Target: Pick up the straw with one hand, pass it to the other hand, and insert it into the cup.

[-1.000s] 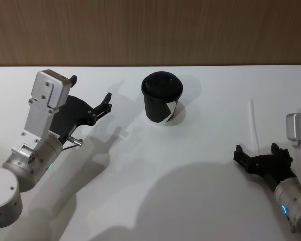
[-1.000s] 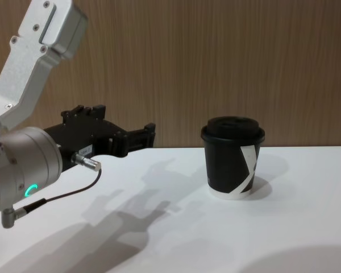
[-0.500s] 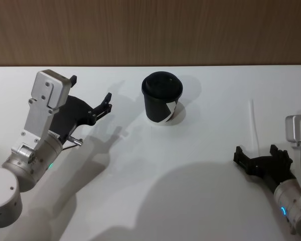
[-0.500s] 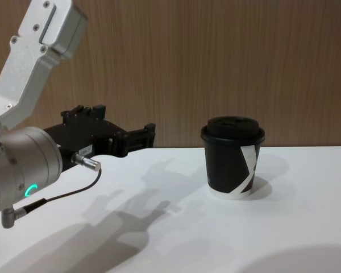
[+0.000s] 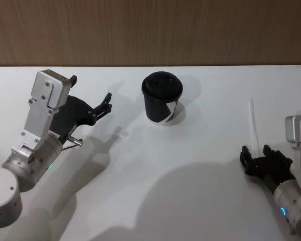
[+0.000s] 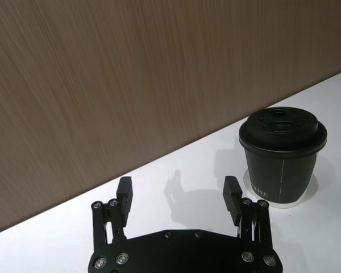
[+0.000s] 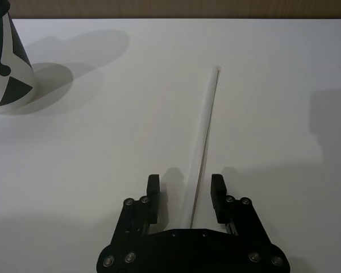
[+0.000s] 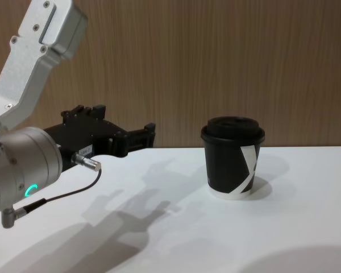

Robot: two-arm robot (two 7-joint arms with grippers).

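Here, the thin white straw (image 7: 207, 125) lay lengthwise between the spread fingers of the black right gripper (image 7: 185, 183); the black left gripper (image 6: 178, 187), also spread, hung far off.

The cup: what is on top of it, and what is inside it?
A black lid covers the cup. It hides the inside. The straw lies on the table, within the open right pincer.

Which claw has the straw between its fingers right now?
The right claw: open, it straddles the straw lying on the table. The left claw, also open, hovers left of the cup, holding nothing.
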